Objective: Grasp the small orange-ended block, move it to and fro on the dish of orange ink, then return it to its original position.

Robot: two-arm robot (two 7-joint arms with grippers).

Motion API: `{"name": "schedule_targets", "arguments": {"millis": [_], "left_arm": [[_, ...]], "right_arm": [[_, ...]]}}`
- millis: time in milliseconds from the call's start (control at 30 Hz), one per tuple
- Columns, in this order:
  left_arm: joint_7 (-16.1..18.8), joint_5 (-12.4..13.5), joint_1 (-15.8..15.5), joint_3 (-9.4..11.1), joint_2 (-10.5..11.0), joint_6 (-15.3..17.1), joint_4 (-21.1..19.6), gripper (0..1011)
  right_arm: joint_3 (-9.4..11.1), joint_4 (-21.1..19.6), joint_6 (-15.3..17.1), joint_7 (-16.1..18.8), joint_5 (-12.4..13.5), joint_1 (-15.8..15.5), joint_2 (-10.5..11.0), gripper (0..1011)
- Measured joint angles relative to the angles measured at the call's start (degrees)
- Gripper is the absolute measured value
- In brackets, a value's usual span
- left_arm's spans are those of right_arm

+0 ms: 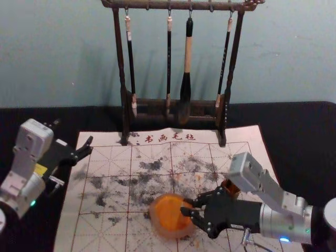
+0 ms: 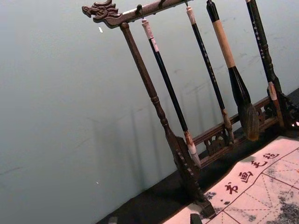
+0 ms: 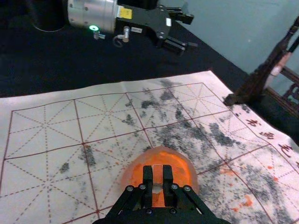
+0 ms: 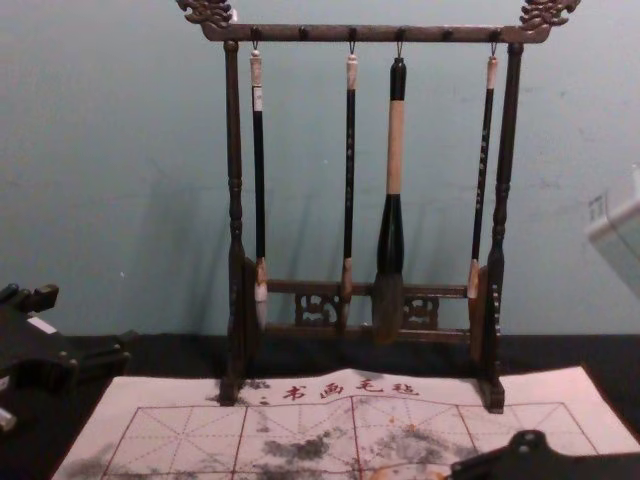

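In the head view my right gripper reaches in from the right, its fingertips over the right part of the orange ink dish. The right wrist view has that gripper shut on the small block, which shows pale orange with a greyish band between the fingers. The dish lies behind and beneath it; whether block and ink touch, I cannot tell. My left gripper is held open and empty at the mat's far left corner; its fingertips edge into the left wrist view.
A dark wooden rack with hanging brushes stands at the back of the ink-stained mat. A small brown-orange object sits just behind my right gripper, partly hidden by the arm. Black cloth surrounds the mat.
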Motion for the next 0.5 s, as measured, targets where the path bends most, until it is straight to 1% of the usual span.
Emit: {"name": "schedule_targets", "arguments": {"millis": [267, 500], "left_arm": [[0.0, 0.0, 0.0, 0.0, 0.0, 0.0, 0.0, 1001], [0.0, 0.0, 0.0, 0.0, 0.0, 0.0, 0.0, 1001]], "right_arm": [[-1.1, -0.1, -0.2, 0.9, 0.1, 0.7, 0.1, 87], [-2.2, 1.1, -0.2, 1.2, -0.3, 2.0, -0.8, 87]]}}
